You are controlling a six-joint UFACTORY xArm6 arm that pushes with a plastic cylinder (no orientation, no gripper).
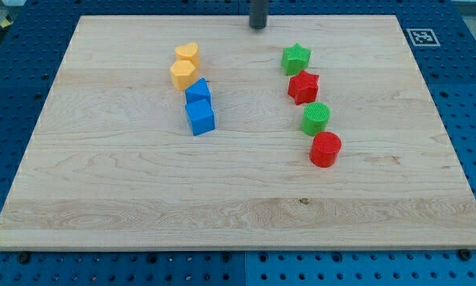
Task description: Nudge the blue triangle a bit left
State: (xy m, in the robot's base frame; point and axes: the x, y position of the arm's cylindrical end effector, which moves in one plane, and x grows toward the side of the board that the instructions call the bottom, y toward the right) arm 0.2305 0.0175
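Right now my tip (258, 26), a plain rod end effector w/ no jaws to open or shut, sits at the counter's (102, 206) top edge, touching nothing. The blue triangle (197, 90) lies toward the bottom-left of it, well apart, left of centre on the counter. It touches the blue cube (199, 116) below and a yellow block (182, 75) above. Looks small, wedge-ish, solid blue. Judgement: tip must come round to its right side first.

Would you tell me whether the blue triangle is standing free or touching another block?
Touching. The blue triangle sits against the blue cube below it and the yellow block above-left. My tip is far off, near the view's top.
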